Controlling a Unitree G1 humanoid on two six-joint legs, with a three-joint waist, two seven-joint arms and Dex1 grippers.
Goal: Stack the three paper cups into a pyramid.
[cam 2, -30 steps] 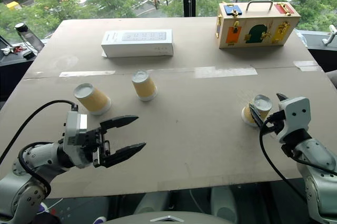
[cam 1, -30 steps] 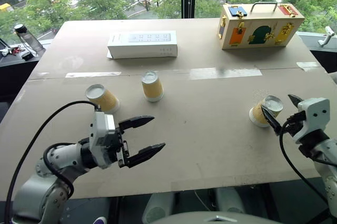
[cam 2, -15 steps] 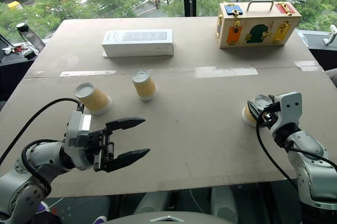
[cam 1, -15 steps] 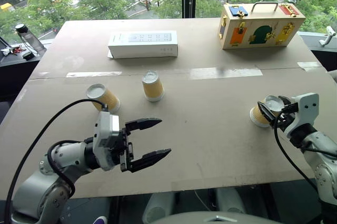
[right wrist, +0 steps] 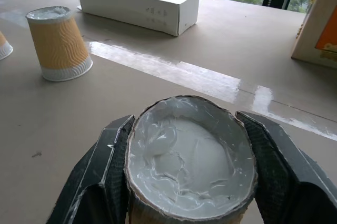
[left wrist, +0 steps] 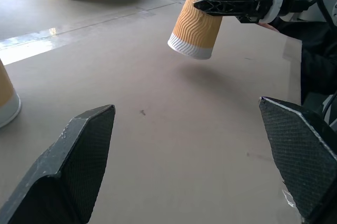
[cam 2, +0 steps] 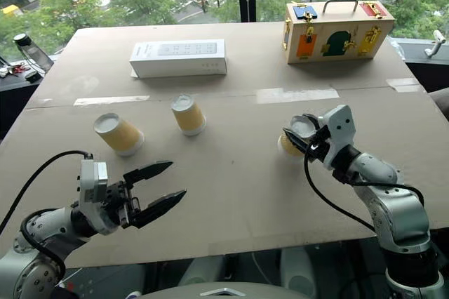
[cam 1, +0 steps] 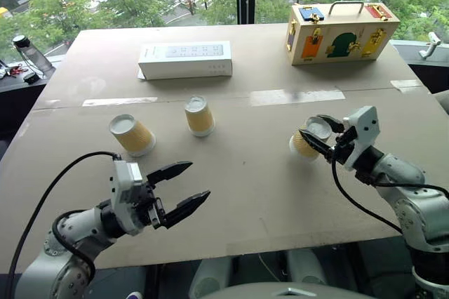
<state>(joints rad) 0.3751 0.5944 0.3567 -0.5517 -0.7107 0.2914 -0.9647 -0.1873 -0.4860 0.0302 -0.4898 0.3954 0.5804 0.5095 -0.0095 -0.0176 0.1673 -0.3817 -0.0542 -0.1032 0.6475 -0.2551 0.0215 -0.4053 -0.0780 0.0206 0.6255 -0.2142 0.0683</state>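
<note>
Ribbed tan cup (cam 1: 306, 143) squeezed oval in right pincer (cam 1: 317, 135) (left pincer (cam 1: 188, 187) agape)

1. The table (cam 1: 245, 194) has a tan, cardboard-like top with strips of clear tape (cam 1: 298, 95).
2. Two paper cups (cam 1: 131, 135) (cam 1: 199, 116) stand upside down beyond the left gripper (cam 1: 182, 187).
3. A white flat box (cam 1: 185, 59) and a wooden box (cam 1: 339, 32) lie further away.

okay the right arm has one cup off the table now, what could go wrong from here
1. The right gripper pinches the held cup near its upturned base, and the wall already looks squeezed oval; it may crumple or slip.
2. The two other cups stand apart, so a cup set on top would lack a base.
3. The open left gripper waits near them and could knock one.
</note>
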